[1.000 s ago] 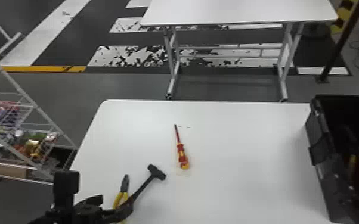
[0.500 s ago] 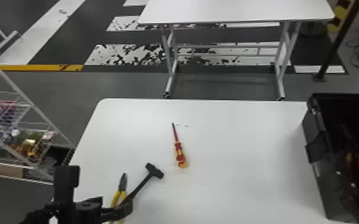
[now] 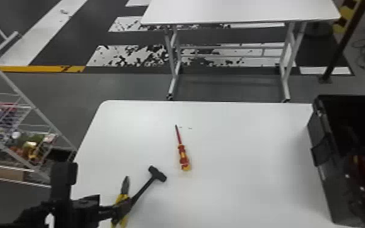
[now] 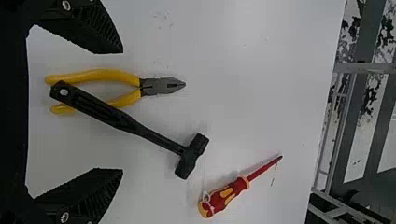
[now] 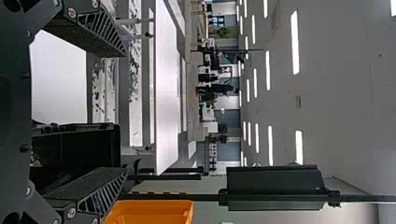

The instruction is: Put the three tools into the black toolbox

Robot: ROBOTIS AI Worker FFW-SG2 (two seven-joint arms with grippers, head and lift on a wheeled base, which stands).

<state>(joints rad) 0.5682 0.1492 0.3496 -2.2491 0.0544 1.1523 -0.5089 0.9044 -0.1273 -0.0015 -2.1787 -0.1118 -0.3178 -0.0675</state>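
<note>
Left gripper (image 4: 122, 111) and right gripper (image 5: 126, 112) standing wide | hammer (image 4: 126, 122), pliers (image 4: 161, 86), screwdriver (image 4: 224, 195) all lying left of black toolbox (image 3: 321, 151) | hammer's crossing pliers, so likely wanting a square handle pinch, lifting clear first!

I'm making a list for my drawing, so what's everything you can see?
Near table: one, white, in front
Pliers: one pair, yellow-handled, on near table
Hammer: one, black, across the pliers
Screwdriver: one, red and yellow, near hammer
Toolbox: one, black, near table's right end
Far table: one, white, beyond
Rack: one, pale, left
Bin: one, orange, beyond toolbox
Left gripper: one, black, above pliers and hammer
Right gripper: one, black, near toolbox
</note>
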